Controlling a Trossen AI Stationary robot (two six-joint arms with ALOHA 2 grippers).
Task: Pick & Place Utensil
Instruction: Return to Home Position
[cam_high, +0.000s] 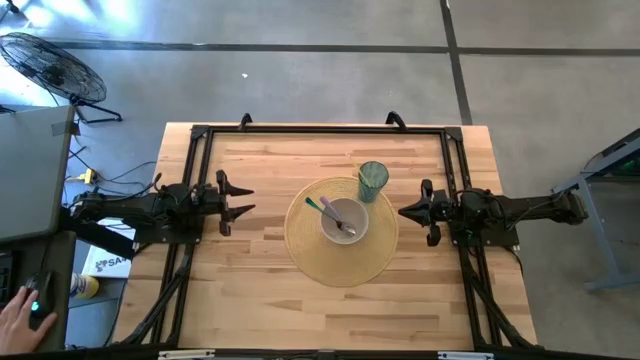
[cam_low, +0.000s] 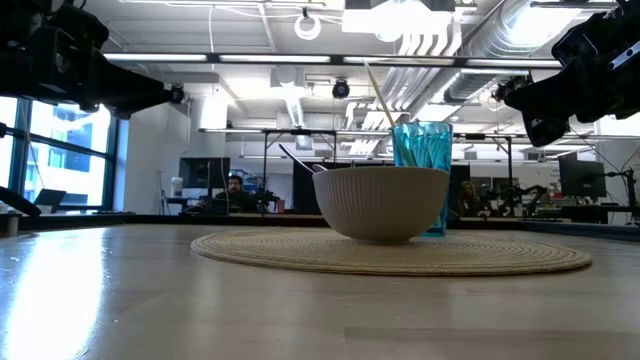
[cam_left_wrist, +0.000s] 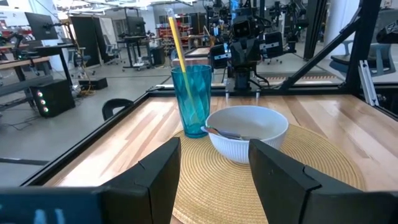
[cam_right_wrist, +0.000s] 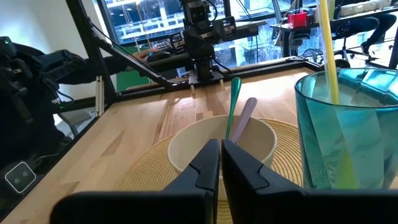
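Wood table (cam_high: 250, 290) carries a round woven placemat (cam_high: 310, 255) at centre. Left gripper (cam_high: 248, 200) hovers off the mat's left side, jaws part open, empty. Right gripper (cam_high: 403, 211) is at the mat's right edge, jaws closed on nothing. White bowl (cam_low: 380, 205) sits mid-mat, holding the purple spoon (cam_right_wrist: 247, 115) and a green-handled utensil (cam_right_wrist: 233, 99). Green cup (cam_left_wrist: 199, 106) stands upright just beside the bowl, yellow straw (cam_left_wrist: 176, 40) leaning inside.

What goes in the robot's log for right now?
left gripper open, empty | right gripper shut, empty | bowl on placemat, two utensils inside | cup beside bowl, straw inside
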